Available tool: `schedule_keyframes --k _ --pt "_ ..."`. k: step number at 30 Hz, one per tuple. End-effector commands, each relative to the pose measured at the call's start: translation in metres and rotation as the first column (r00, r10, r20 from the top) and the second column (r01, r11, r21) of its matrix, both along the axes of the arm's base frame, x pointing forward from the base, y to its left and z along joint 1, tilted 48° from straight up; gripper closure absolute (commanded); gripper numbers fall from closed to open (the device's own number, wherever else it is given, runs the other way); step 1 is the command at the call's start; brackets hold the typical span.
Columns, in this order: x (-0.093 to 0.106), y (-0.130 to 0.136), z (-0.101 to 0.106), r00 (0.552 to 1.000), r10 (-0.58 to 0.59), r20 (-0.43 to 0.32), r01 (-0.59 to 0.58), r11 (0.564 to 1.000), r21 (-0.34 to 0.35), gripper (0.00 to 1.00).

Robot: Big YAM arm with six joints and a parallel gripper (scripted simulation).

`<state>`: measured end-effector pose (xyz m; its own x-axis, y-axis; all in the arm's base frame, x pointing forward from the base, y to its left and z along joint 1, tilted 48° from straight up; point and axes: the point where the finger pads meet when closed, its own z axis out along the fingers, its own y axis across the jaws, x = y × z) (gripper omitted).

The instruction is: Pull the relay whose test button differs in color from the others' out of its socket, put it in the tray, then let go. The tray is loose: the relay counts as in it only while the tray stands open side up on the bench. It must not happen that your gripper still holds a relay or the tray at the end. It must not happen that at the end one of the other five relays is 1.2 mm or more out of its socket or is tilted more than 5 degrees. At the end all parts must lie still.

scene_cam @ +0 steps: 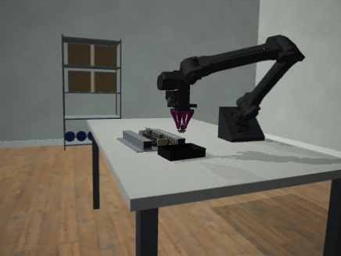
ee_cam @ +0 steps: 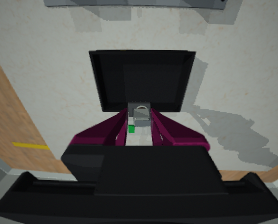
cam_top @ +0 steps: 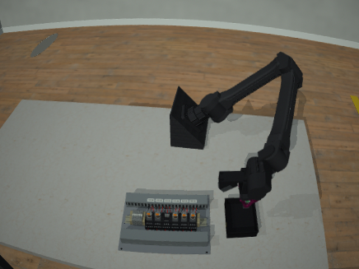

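sitting at the left on the pale bench (cam_top: 82, 158) (scene_cam: 219, 170), the grey panel (cam_top: 165, 237) (scene_cam: 134, 138) carries a row of dark relays with orange tops, with a gap in the middle of the row. right of it, the black tray (cam_top: 227, 224) (scene_cam: 181, 154) (ee_cam: 150, 80) stands open side up. above the tray's far edge, the gripper (cam_top: 248, 203) (scene_cam: 181, 128) (ee_cam: 139, 112) has its magenta fingers partly apart, closed on the relay (scene_cam: 182, 127) (ee_cam: 142, 116). this one looks small and boxy, pale grey with a clear-looking top and a green patch at one side, raised off the bench.
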<state>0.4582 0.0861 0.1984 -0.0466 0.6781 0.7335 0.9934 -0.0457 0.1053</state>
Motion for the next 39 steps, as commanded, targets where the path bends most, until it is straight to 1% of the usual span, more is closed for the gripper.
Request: schedule_keyframes --k 1,9,11,26,39 --pt "0.001 0.009 -0.009 1.000 -0.004 -0.013 0.004 1.000 -0.001 1.00" --pt "0.002 0.023 -0.024 1.000 -0.004 -0.020 0.004 1.000 -0.002 1.00" --pt "0.002 0.023 -0.024 1.000 -0.004 -0.020 0.004 1.000 -0.002 1.00" --pt "0.005 0.049 -0.048 1.000 -0.004 -0.023 0.004 1.000 -0.002 1.00" --pt "0.007 0.062 -0.059 1.000 -0.005 -0.023 0.004 1.000 -0.002 1.00"
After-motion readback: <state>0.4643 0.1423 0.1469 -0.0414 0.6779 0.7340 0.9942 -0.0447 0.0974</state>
